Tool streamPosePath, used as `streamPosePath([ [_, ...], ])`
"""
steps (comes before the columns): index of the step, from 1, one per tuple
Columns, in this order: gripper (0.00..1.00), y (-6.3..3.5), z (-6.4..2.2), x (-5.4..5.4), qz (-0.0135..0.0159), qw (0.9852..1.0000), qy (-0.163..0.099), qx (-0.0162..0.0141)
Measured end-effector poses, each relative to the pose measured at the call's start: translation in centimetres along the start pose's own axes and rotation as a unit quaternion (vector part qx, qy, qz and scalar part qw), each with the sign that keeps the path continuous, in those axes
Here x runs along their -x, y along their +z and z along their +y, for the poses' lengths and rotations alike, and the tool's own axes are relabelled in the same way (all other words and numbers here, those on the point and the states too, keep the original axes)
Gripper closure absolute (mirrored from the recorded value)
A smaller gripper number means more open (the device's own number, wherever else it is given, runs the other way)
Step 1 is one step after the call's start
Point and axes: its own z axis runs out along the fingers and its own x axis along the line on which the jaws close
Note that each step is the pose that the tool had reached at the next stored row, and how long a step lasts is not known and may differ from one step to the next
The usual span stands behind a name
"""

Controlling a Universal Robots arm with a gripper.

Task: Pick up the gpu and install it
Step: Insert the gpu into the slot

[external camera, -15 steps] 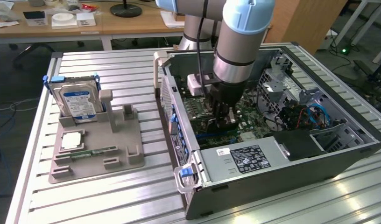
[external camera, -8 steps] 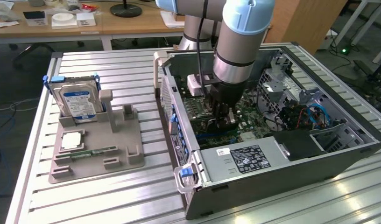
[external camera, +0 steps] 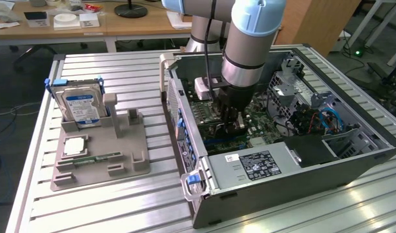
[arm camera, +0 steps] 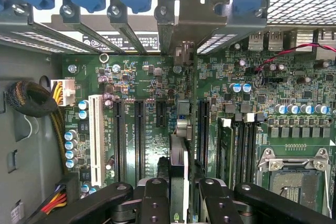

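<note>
Gpu (external camera: 236, 129) stands on edge inside the open grey metal case (external camera: 302, 167), over the green board (external camera: 263, 121), clamped by the black gripper (external camera: 225, 119). Outside the case, a grey tray (external camera: 114, 145) holds a silver drive (external camera: 81, 107) upright and a flat stick (external camera: 97, 158).

From the wrist we see the gpu (arm camera: 178, 166) edge-on, pinched between two black fingers (arm camera: 155, 198) above long black slots (arm camera: 139, 135).
</note>
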Motion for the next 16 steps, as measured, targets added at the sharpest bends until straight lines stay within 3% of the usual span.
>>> streamPosePath([
  [16,0.73,0.28,0.18,-0.01,0.0000,1.0000,0.000,0.0000],
])
